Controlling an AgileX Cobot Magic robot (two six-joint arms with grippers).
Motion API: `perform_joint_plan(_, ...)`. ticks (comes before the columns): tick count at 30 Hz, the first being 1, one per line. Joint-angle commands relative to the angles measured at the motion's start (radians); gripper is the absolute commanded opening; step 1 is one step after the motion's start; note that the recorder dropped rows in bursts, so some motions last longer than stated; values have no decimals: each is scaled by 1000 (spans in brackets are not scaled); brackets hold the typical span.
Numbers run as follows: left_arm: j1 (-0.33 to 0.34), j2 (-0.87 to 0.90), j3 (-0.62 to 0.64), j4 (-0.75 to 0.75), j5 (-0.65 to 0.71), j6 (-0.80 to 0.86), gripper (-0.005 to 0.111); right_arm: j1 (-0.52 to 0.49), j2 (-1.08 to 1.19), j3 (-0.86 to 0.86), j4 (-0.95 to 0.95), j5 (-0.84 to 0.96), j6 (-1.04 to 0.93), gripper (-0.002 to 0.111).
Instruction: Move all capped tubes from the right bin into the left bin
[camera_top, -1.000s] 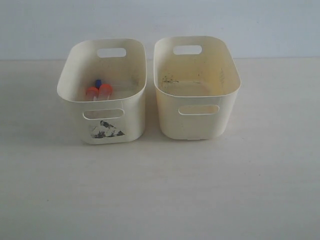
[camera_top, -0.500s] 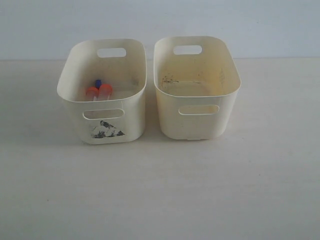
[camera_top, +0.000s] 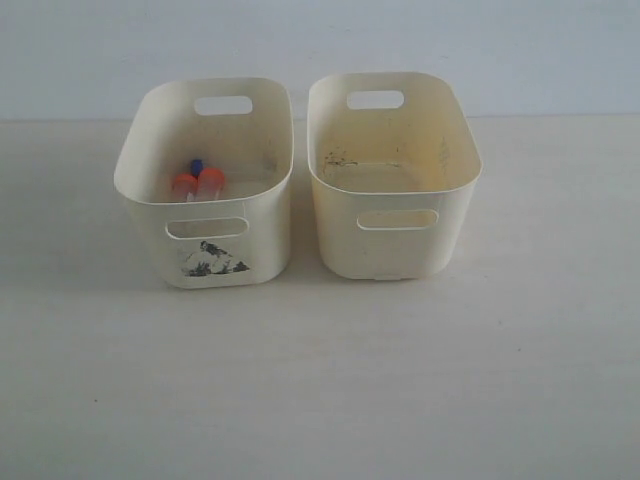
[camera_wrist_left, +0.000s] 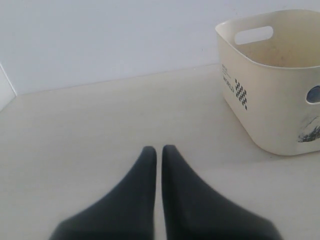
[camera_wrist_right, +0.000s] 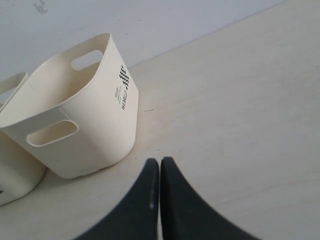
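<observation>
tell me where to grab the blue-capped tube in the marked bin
By its blue cap, straight down from above. Only the cap shows, apparently pointing up. The bin walls block every side, and two orange caps crowd in front of it, so probably pinch it left to right.

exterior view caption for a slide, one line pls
Marked left bin holds the capped tubes, orange and blue; plain right bin beside it shows none, on a pale table.

Capped tubes (camera_top: 198, 180) in left bin (camera_top: 266, 232) (smudge-marked)
</observation>
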Motion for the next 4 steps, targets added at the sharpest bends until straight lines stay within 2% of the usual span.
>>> perform_joint_plan(1,1,-2,-4,-1,-9,-12,4,0,-6,-1,-6,-6,0,0)
perform_joint_plan(4,1,-2,-4,-1,-9,-12,4,0,-6,-1,-6,-6,0,0)
